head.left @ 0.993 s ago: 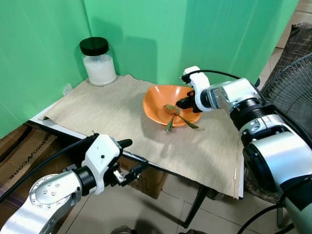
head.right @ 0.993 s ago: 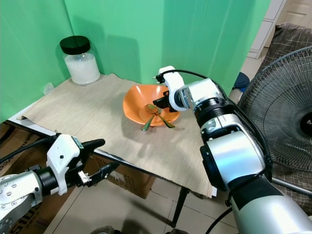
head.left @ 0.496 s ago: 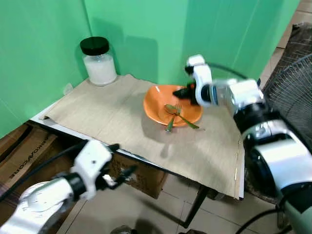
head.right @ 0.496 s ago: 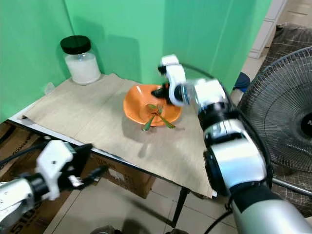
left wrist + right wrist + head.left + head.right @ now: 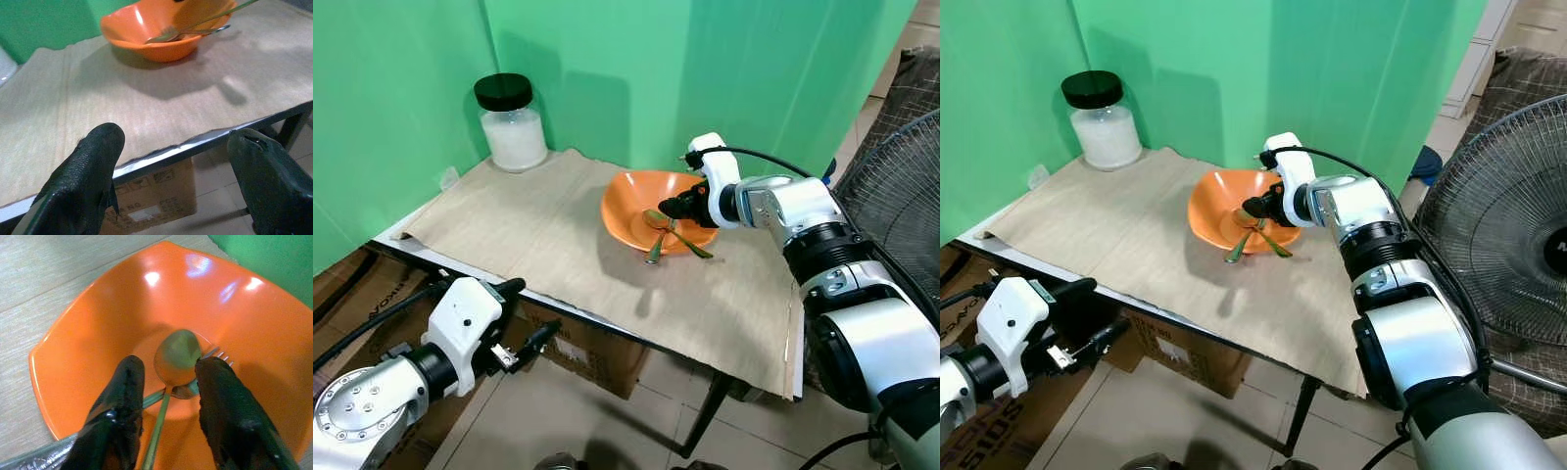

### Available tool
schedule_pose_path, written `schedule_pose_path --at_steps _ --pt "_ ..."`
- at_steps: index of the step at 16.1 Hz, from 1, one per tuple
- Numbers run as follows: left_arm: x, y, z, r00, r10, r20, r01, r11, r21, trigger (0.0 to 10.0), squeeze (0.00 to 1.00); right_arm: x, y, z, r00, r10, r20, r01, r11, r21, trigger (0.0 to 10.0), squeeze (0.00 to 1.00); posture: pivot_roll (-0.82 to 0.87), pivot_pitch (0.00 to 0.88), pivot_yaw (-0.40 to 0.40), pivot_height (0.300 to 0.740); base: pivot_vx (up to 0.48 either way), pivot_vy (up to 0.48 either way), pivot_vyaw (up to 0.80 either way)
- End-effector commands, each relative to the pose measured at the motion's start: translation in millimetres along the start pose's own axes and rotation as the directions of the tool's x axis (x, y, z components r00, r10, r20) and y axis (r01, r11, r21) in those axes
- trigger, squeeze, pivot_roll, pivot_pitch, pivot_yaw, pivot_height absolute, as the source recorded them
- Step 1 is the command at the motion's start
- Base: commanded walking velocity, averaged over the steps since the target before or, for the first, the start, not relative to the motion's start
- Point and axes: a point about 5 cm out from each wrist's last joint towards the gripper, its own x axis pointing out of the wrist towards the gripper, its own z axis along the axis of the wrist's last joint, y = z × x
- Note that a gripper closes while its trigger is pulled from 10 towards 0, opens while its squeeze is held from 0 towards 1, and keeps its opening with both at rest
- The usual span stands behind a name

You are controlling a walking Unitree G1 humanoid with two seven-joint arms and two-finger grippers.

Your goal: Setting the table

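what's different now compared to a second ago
The left gripper has drawn back beyond the table edge, fingers open, holding nothing. The right gripper lifted briefly off the orange bowl, then came back down over the spoon and fork, open astride them. Bowl, cutlery, jar and cloth have not moved.
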Motion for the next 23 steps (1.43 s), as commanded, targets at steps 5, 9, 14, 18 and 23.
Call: schedule_pose_path --at_steps 5,9,14,18,23 --pt "1.2 -6.1 4 0.999 -0.036 0.024 0.036 0.999 -0.004 10.0 0.00 2.9 3.9 -2 0.996 0.008 -0.092 -0.014 0.998 -0.064 10.0 1.00 0.06 0.000 -0.021 0.740 0.000 0.000 0.00" --pt "3.7 -8.6 4 0.998 -0.051 0.032 0.051 0.999 -0.005 10.0 0.00 3.7 4.3 -11 0.984 0.008 -0.180 -0.020 0.998 -0.065 10.0 0.00 0.06 0.000 -0.019 0.740 0.000 0.000 0.00" --pt "6.1 -10.2 5 0.997 -0.064 0.036 0.064 0.998 -0.002 10.0 0.00 6.2 -0.3 -20 0.978 -0.032 -0.205 0.023 0.999 -0.045 0.0 0.00 0.06 0.000 -0.017 0.740 0.000 0.000 0.00" --pt "6.5 -10.6 5 0.997 -0.066 0.035 0.066 0.998 -0.001 10.0 0.00 8.0 -0.7 -25 0.976 -0.028 -0.218 0.023 0.999 -0.026 0.0 0.00 0.06 0.000 -0.020 0.740 0.000 0.000 0.00" --pt "5.8 -10.5 4 0.998 -0.064 0.030 0.064 0.998 0.006 10.0 0.00 9.5 -1.7 -28 0.975 -0.033 -0.222 0.029 0.999 -0.021 0.0 0.00 0.06 0.000 -0.022 0.740 0.000 0.000 0.00"
